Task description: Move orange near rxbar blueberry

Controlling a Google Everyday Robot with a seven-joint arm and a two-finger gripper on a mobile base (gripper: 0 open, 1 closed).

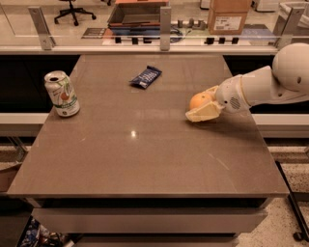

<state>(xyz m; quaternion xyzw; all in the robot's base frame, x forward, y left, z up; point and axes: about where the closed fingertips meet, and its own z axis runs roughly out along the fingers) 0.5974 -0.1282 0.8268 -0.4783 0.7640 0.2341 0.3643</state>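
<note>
Clasping orange (198, 99), claw (199, 105) over table (145, 164), right side

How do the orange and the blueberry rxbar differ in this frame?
The orange is round and orange; the rxbar blueberry is flat, rectangular and dark blue. The orange sits in the gripper near the table's right edge in view; the rxbar blueberry lies free, farther back near the middle. Both are small items on one table.

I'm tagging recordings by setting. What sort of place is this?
Probably an office or lab workspace: a rolling office chair and a cardboard box stand beyond the table, where the gripper holds the orange at the picture's right.
</note>
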